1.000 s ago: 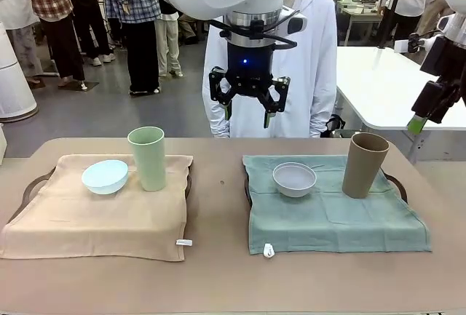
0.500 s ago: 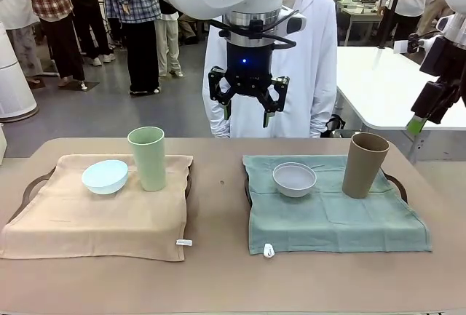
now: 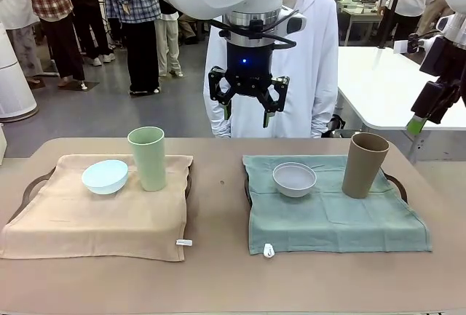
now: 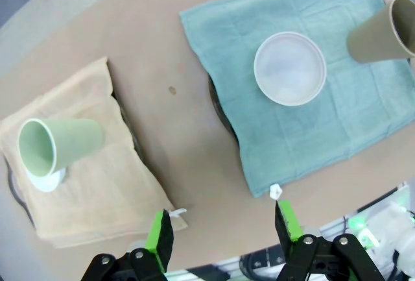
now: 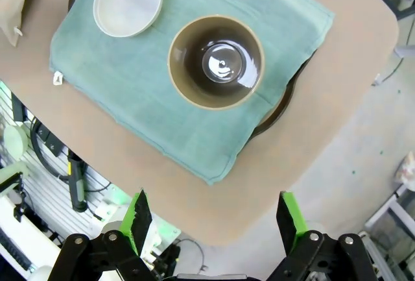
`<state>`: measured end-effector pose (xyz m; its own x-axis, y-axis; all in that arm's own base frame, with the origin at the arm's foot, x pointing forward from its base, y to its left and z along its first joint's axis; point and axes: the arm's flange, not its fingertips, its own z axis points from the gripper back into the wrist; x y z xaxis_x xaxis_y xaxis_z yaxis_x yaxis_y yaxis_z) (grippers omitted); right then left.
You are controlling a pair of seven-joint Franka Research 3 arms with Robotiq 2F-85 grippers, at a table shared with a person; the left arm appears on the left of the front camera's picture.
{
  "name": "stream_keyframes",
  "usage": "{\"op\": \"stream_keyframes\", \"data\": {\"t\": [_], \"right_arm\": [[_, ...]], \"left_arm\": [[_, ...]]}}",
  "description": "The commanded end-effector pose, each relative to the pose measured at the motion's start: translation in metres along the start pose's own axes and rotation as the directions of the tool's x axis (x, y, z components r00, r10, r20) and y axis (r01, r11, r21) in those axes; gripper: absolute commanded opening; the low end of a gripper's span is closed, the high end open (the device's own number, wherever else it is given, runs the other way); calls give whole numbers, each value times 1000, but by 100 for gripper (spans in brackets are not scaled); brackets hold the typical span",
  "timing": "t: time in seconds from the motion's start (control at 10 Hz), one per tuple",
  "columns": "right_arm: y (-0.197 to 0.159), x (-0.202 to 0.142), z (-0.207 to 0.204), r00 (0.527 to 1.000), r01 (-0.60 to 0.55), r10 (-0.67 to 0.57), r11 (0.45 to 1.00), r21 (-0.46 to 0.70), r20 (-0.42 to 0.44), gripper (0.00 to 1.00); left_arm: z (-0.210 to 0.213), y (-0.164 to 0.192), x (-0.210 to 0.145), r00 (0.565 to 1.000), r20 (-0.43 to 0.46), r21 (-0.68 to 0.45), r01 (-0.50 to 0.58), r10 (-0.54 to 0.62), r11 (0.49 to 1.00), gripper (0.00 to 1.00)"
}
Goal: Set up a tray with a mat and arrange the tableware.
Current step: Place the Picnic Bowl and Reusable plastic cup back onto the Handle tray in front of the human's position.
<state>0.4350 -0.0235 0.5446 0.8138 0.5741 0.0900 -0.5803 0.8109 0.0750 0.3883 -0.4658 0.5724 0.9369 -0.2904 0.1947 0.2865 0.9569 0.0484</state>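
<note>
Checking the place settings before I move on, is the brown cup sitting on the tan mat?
No, the brown cup stands on the green mat, beside the white bowl.

pale green cup (image 3: pixel 147 157) on beige mat (image 3: pixel 95 217); tan-brown cup (image 3: pixel 364 164) on teal mat (image 3: pixel 335 213)

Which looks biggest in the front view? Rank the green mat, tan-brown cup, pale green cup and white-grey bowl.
1. Green cloth mat.
2. Tall tan-brown cup and tall pale green cup: look alike, unranked.
3. White-grey bowl.
</note>
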Motion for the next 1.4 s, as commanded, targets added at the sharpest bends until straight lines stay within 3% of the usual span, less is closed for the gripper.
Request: {"op": "stream_keyframes", "data": {"t": [0.0,0.2,0.3,0.5,0.7,0.9,1.3], "right_arm": [[-1,-1,-1,1000,-11,12,1000,2,-2,100],[0,0,0,1000,0,0,1000,0,0,100],[-4,-9,0,999,41,-41,999,4,-7,100],[-7,-27,13,994,112,-112,994,9,4,100],[-23,-56,28,982,174,-184,971,161,46,100],[-53,-98,31,956,249,-286,911,329,66,100],[-88,-151,25,901,335,-420,829,449,104,100]], "left_arm": [[2,2,-1,1000,1,-6,11,-11,1000,82],[-2,19,-7,999,-4,-46,38,-38,998,83],[-2,56,-13,996,7,-28,94,-94,995,83],[4,131,-29,994,-52,-123,90,-97,988,83],[20,194,-52,993,-74,-234,70,-89,970,83],[33,255,-80,997,-47,-386,45,-69,921,83],[21,365,-127,999,-6,-563,-45,51,825,83]]}}
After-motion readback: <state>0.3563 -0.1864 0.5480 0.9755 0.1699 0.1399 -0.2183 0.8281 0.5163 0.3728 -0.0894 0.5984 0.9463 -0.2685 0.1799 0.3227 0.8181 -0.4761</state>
